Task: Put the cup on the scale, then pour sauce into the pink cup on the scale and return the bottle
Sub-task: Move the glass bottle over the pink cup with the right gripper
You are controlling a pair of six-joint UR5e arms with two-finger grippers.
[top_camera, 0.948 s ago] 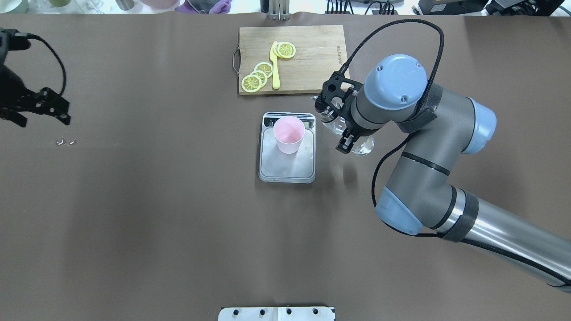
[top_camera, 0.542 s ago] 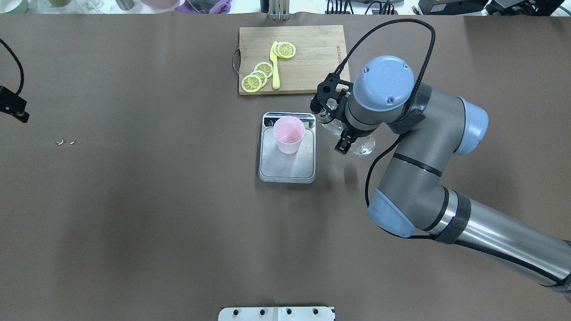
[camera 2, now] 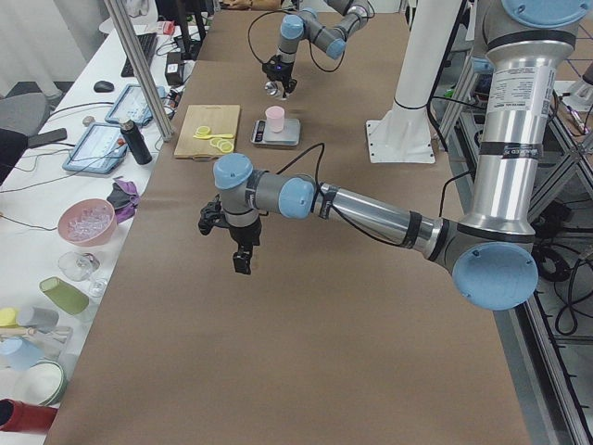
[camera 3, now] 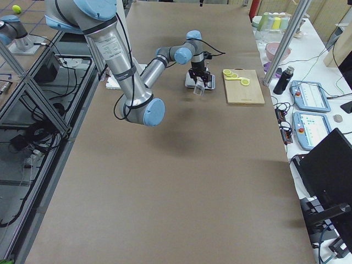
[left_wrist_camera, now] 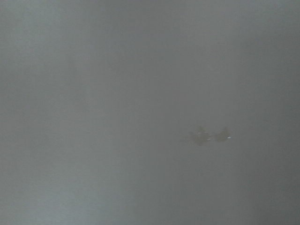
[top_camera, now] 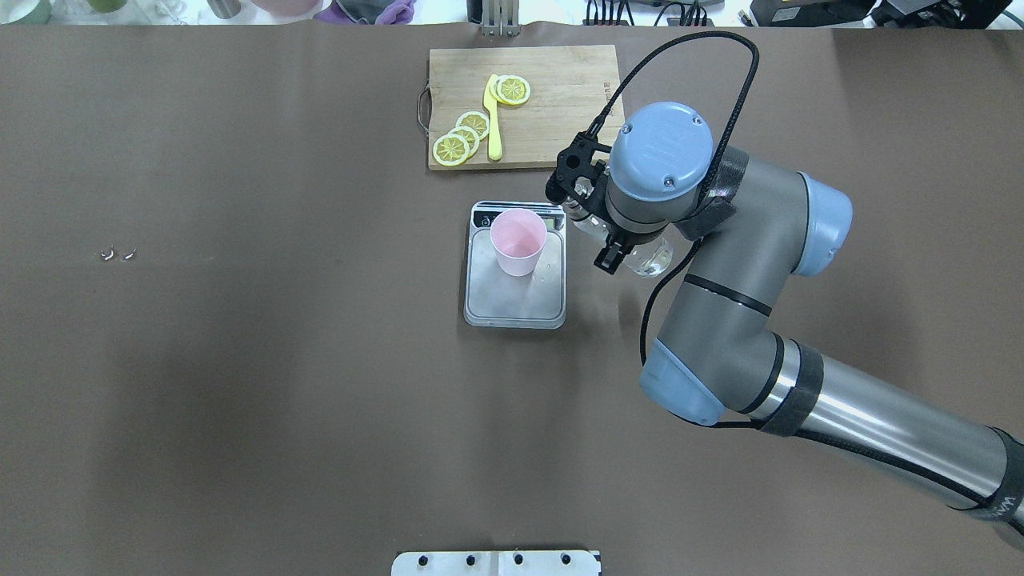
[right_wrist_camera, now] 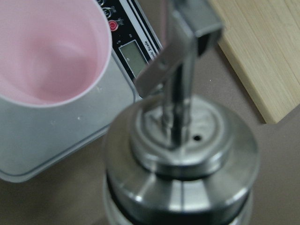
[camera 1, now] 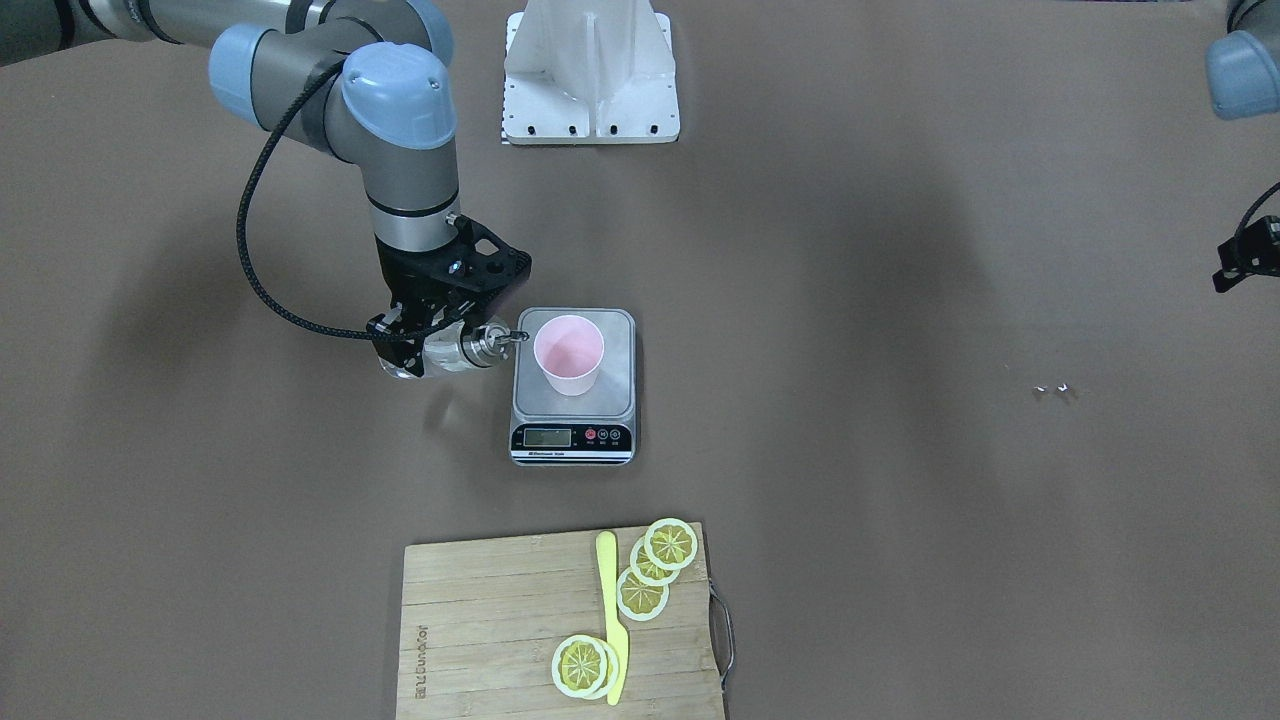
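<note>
My left gripper [camera 2: 243, 255] hangs above the worktop's left end; how far it is open cannot be told. The cup [top_camera: 518, 240] stands near the middle of the scale [top_camera: 512, 300], mid-worktop. My right gripper [camera 1: 440, 345] clamps the tilted bottle [top_camera: 652, 258], its spout just beside the cup's rim.

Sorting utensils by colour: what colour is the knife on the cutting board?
Yellow knife; clearest in the front-facing view.
</note>
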